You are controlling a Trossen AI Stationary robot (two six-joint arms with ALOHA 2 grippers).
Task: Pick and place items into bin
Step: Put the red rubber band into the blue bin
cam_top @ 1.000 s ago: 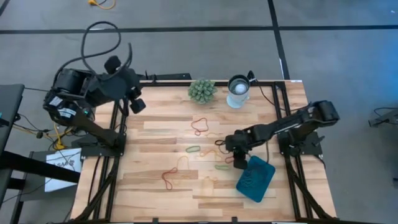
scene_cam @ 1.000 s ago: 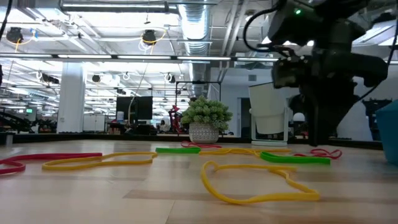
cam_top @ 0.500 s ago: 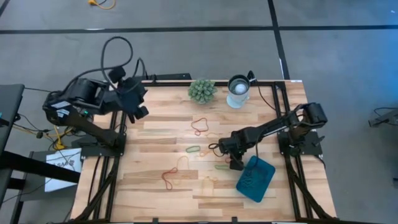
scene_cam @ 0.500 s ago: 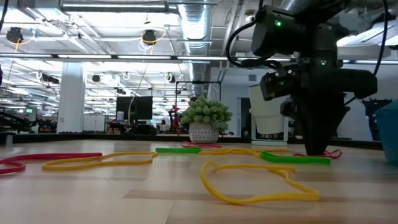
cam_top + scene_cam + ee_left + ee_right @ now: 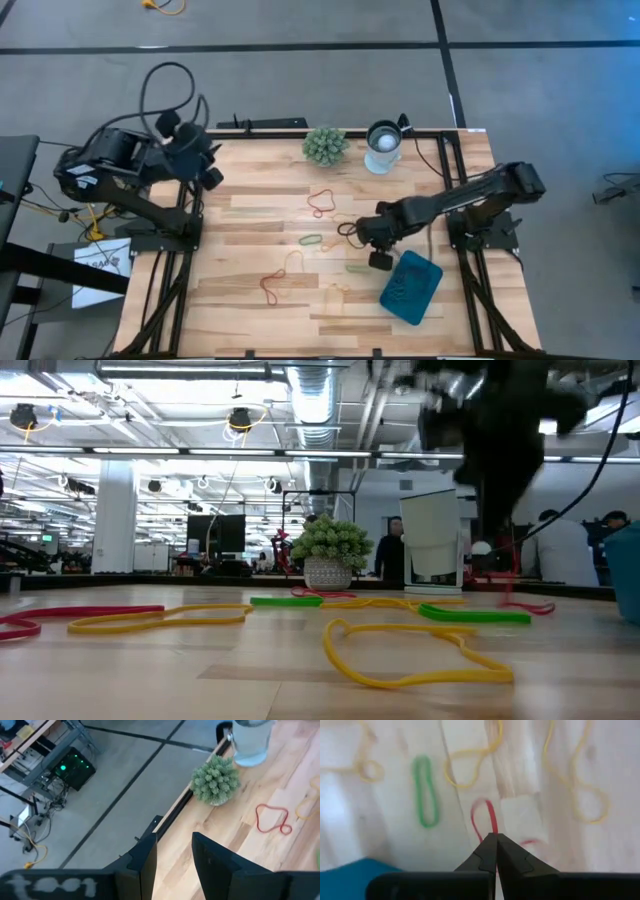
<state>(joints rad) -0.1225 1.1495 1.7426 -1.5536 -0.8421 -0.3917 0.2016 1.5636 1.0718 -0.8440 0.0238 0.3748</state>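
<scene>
From above we see the right hand (image 5: 381,258) over the pale wooden desk (image 5: 250,300), just beside the shallow teal rectangular bin (image 5: 411,286); its wrist camera shows the fingers pressed together on a thin red rubber-band loop (image 5: 487,820). The level view adds that this red band (image 5: 512,565) hangs with its lower end still on the desk. A thin green rubber-band loop (image 5: 357,268) lies near the bin, a yellow one (image 5: 415,650) well apart from it. The left hand (image 5: 172,865), fingers parted and holding nothing, waits far from the bin, by the desk's edge near the spiky green plant ball (image 5: 216,779).
</scene>
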